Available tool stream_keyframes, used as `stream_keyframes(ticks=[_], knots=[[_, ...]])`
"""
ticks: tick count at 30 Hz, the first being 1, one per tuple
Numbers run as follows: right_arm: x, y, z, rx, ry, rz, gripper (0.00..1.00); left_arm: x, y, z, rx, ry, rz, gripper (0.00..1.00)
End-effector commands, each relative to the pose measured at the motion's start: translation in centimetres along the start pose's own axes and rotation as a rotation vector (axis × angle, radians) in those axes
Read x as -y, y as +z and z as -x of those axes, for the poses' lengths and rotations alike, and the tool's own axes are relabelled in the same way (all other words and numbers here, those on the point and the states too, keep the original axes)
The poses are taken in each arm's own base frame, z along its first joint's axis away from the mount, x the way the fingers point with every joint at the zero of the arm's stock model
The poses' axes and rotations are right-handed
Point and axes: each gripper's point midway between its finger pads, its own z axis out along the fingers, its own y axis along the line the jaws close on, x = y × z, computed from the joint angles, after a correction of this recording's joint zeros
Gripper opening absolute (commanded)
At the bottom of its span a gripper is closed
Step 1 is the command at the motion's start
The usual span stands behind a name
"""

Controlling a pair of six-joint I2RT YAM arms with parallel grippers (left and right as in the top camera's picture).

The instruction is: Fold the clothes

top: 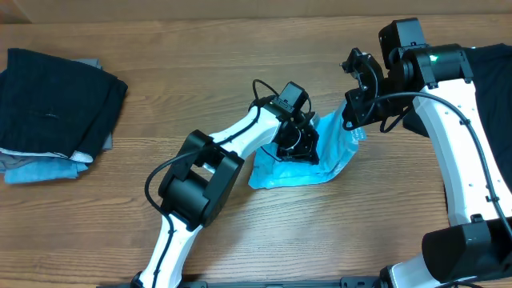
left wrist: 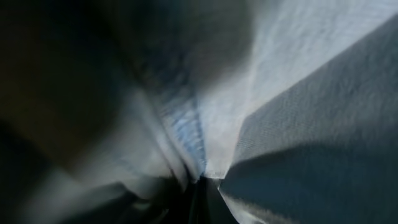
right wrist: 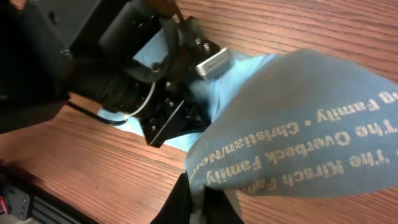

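The sky-blue T-shirt (top: 324, 166) lies bunched mid-worktop (top: 200, 64), its long axis running 8 to 2 o'clock, with the left fingers (top: 302, 152) pinching its middle and the right fingers (top: 353, 120) clamping its 2 o'clock end.

A folded stack (top: 56, 104) — black over grey and blue — lies far left on the wooden table (top: 104, 216), black shirt (top: 498, 60) far right.

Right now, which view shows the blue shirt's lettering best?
Right wrist: the lettering on the blue shirt is readable up close. Overhead shows the shirt small, no print legible; left wrist, only blurred fabric.
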Motion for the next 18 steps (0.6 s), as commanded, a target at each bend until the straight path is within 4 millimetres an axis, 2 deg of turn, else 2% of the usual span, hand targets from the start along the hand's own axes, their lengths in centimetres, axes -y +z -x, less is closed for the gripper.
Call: stream_keyframes(ticks=[1, 4, 6, 8, 12, 14, 18], knots=[[-0.8, -1.5, 0.8, 0.056, -0.026, 0.007, 0.04, -2.7, 3.8, -1.3, -0.072, -0.063, 0.030, 0.04], [-0.8, -1.5, 0.8, 0.056, -0.025, 0.007, 0.04, -0.6, 1.6, 0.0, -0.022, -0.029, -0.003, 0.04], [-0.8, -1.5, 0.8, 0.055, -0.025, 0.008, 0.04, 1.9, -1.3, 1.2, 0.042, 0.002, -0.025, 0.04], [-0.8, -1.5, 0.8, 0.056, -0.025, 0.011, 0.04, 3.4, -4.0, 2.3, 0.128, 0.010, -0.011, 0.04], [-1.1, -1.5, 0.8, 0.057, -0.025, 0.026, 0.04, 3.8, -7.8, 4.7, 0.293, -0.006, 0.061, 0.04], [-1.1, -1.5, 0.7, 0.054, -0.025, 0.027, 0.04, 3.2, -7.7, 5.3, 0.316, -0.021, 0.081, 0.04], [-1.2, -1.5, 0.5, 0.047, -0.022, 0.028, 0.04, 2.0, -5.7, 6.1, 0.308, -0.059, 0.071, 0.04]])
